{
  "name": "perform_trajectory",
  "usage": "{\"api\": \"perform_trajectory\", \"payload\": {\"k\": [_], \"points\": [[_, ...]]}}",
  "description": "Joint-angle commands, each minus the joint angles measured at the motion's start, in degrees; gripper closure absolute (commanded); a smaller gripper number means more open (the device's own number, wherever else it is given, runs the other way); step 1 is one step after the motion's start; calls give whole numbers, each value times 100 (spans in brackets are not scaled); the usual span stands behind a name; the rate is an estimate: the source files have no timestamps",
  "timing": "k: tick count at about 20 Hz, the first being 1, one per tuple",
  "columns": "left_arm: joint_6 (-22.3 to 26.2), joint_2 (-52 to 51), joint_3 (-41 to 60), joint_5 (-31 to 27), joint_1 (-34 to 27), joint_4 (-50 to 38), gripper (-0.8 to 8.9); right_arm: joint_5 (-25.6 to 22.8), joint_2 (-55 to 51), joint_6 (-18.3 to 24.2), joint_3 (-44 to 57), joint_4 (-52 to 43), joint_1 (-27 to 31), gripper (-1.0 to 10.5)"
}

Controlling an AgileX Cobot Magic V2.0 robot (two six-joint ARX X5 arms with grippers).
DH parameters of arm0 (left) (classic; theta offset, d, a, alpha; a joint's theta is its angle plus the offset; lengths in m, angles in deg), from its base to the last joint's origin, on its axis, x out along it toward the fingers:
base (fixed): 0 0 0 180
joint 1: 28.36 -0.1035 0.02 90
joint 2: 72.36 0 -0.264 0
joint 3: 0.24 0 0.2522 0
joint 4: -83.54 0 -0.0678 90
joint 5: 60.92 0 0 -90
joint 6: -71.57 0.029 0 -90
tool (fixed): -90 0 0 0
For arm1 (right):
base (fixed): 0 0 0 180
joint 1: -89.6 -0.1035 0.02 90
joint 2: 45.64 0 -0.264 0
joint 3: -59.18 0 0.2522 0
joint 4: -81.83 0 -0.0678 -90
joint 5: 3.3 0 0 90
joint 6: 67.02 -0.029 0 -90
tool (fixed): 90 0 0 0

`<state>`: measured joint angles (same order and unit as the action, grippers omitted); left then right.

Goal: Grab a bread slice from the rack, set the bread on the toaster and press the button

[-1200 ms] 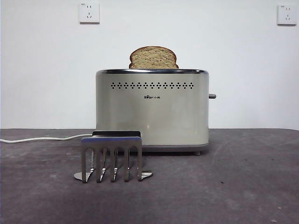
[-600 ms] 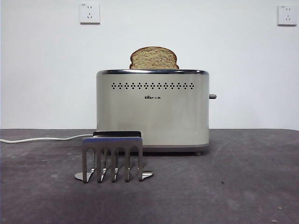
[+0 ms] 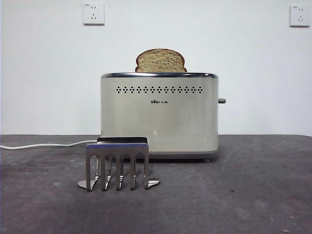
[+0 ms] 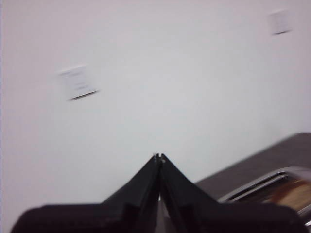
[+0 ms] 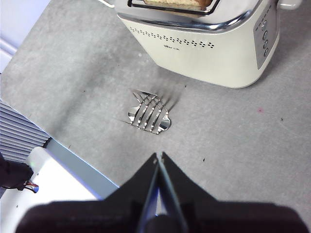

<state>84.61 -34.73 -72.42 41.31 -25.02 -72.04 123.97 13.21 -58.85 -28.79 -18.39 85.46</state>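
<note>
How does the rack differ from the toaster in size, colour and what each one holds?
The rack is much lower than the toaster and stands in front of it. The rack is bare shiny silver metal with prongs and open gaps, while the toaster is a closed cream-white box with a row of dark vent holes. The rack holds nothing, whereas the slice of bread sticks up from the toaster's top. Both stand upright on the dark table and have shiny metal parts.
</note>
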Motion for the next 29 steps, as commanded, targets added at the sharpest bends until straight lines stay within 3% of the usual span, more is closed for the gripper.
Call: {"api": "perform_trajectory", "payload": {"k": [1,6,13,18,24,29], "points": [[-111,-852,1368,-240,-308,-472,817,-15,0,31,42,-26,0,946],[-461,-2352,3521,-938,-654,-973,817,-17,0,31,42,-26,0,946],[-793,-3421,5307,-1139,-691,-975,817,-17,0,31,42,-28,0,946],[-1012,-3670,5825,-1220,-691,-859,817,-17,0,31,42,-28,0,946],[-1034,-3753,5825,-1185,-680,-83,817,-17,0,31,42,-28,0,946],[-1047,-3753,5823,-1213,-680,-31,817,-17,0,31,42,-28,0,946]]}}
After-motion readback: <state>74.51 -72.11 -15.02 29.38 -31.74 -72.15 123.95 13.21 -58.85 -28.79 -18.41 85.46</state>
